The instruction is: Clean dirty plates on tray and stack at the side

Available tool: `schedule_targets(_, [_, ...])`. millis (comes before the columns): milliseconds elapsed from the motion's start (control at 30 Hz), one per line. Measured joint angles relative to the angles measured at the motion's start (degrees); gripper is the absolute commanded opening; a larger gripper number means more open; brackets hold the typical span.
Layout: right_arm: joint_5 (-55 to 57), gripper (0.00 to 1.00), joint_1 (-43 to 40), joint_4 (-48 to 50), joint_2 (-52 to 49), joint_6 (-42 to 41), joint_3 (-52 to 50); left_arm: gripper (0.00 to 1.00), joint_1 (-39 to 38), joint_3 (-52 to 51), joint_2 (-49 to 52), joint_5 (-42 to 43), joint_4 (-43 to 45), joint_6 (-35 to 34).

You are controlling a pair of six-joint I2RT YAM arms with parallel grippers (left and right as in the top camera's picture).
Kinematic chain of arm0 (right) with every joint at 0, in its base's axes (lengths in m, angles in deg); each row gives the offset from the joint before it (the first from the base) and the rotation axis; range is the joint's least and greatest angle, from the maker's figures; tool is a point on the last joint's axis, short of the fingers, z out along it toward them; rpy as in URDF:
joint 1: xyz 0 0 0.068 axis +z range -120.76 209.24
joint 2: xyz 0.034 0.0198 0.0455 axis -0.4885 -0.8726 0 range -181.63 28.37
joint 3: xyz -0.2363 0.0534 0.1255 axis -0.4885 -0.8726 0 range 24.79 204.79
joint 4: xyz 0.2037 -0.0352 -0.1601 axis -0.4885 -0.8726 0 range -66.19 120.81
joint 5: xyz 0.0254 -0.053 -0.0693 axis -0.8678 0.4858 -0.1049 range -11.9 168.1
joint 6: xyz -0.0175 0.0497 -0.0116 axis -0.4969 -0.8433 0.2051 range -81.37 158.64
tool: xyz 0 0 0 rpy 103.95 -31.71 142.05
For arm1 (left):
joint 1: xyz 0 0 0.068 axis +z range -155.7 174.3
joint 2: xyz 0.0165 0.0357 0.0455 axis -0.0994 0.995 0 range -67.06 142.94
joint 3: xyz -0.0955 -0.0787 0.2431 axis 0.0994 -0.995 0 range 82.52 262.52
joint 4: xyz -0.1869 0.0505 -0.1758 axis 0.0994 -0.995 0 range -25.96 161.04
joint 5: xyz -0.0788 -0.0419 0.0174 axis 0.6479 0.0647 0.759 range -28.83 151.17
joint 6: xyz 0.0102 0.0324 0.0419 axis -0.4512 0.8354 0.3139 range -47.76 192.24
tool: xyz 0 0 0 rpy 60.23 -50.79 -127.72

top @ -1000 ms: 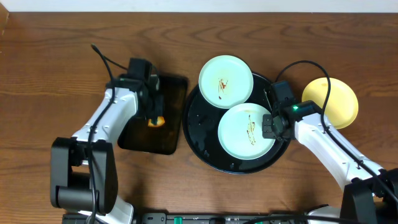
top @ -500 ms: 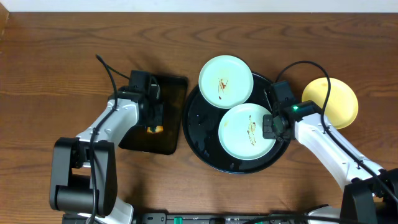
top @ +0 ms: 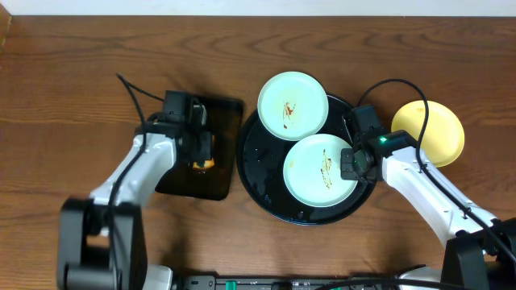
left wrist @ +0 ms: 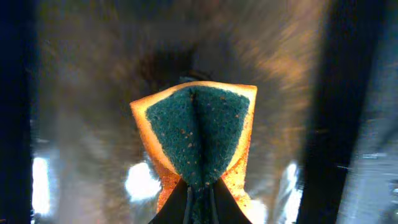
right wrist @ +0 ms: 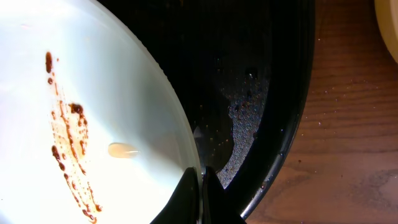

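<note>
Two mint-green plates with brown smears lie on the round black tray point(top: 262, 173): one at the back point(top: 293, 105), one in front point(top: 321, 170). A pale yellow plate point(top: 430, 131) lies on the wood to the right. My right gripper point(top: 351, 163) is shut on the front plate's right rim point(right wrist: 186, 146) in the right wrist view. My left gripper point(top: 201, 153) is shut on an orange sponge with a green scouring face point(left wrist: 199, 134), folded between the fingers above the rectangular black tray point(top: 197, 181).
The rectangular tray's glossy floor point(left wrist: 81, 124) fills the left wrist view. The round tray's rim point(right wrist: 292, 124) and brown wood tabletop point(right wrist: 348, 143) show in the right wrist view. Cables loop behind both arms.
My left gripper moved forward a little over the rectangular tray with the sponge. The right arm and the plates have not moved.
</note>
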Motion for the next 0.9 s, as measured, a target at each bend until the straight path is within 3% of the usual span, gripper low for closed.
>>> schedule_targets(233, [0.0, 0.01, 0.0, 0.02, 0.0, 0.0, 0.0, 0.07, -0.17, -0.02, -13.73, 0.33, 0.04, 0.02])
schedule_targets(400, [0.0, 0.01, 0.0, 0.0, 0.0, 0.0, 0.0, 0.07, -0.17, -0.02, -14.05, 0.33, 0.17, 0.0])
schedule_targets(900, [0.02, 0.01, 0.0, -0.04, 0.0, 0.0, 0.0, 0.07, -0.17, -0.09, -14.91, 0.31, 12.98, 0.13])
